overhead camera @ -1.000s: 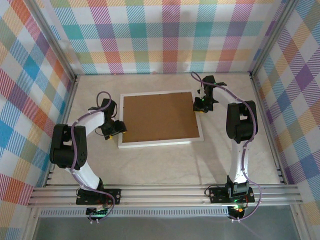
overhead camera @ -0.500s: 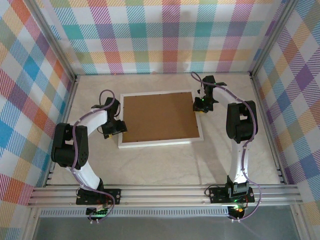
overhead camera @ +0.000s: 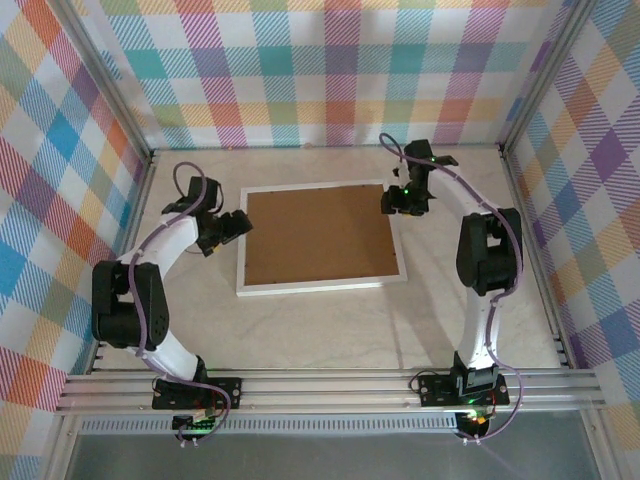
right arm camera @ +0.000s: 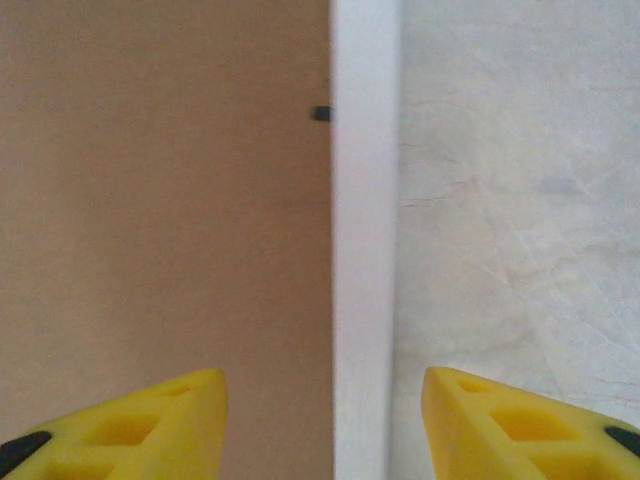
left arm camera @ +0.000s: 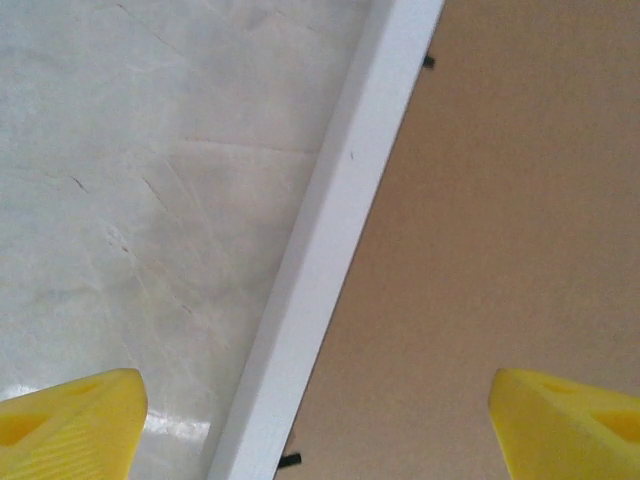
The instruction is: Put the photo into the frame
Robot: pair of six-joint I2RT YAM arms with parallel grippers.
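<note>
Yellow fingertips (left arm camera: 70, 425) of my left hand (overhead camera: 228, 225) stand spread wide, and I hold nothing. One tip hangs over the pale table (overhead camera: 320, 330) just outside the frame (overhead camera: 320, 285). The other hangs over the brown backing board (overhead camera: 320, 235) inside it. The frame's white left rail runs up between them. The tips touch nothing. Two small black tabs (left arm camera: 428, 62) sit at that rail's inner edge, where it meets the board.

My right hand (overhead camera: 393, 203) is at the opposite rail, near the frame's far right corner. It is parted less widely than the left and is also empty. Its tips straddle the white right rail, one over the board and one over the table outside the frame. Another small black tab shows at that rail's inner edge, ahead of the tips.

Seen from above, the frame lies flat on the table with its back turned up. The backing board fills the opening and the white border shows all round it. Both my hands sit at the frame's far half, one on each short side.
</note>
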